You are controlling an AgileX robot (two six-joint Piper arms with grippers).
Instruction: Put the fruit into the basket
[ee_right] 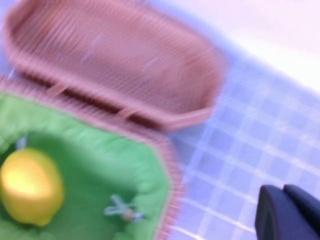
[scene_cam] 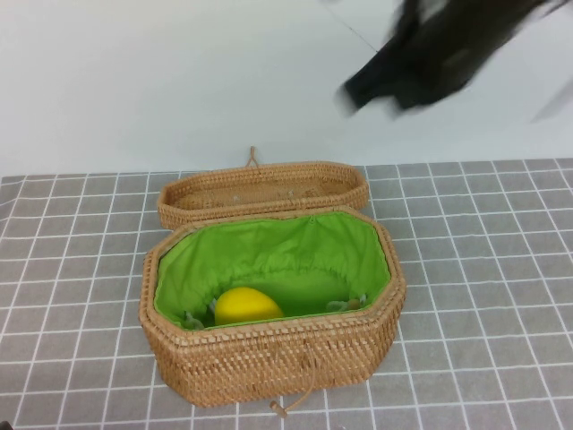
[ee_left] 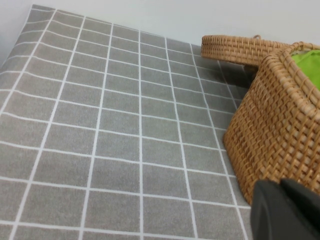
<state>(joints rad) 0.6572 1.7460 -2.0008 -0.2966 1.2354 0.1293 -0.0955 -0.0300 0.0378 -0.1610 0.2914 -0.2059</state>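
Note:
The yellow lemon (scene_cam: pixel 247 305) lies inside the tan woven basket (scene_cam: pixel 269 358) on its green lining, near the front left; it also shows in the right wrist view (ee_right: pixel 31 186). My right gripper (scene_cam: pixel 358 94) is high above the table behind the basket's right end, blurred, its fingers (ee_right: pixel 290 215) together and empty. My left gripper (ee_left: pixel 285 210) is shut and empty, in front and to the left of the basket; it does not show in the high view.
The shallow unlined lid (scene_cam: pixel 264 190) lies open behind the basket, also in the right wrist view (ee_right: pixel 115 60). A grey checked cloth (scene_cam: pixel 483 269) covers the table on all sides. A toggle clasp (scene_cam: pixel 279 408) hangs at the basket's front.

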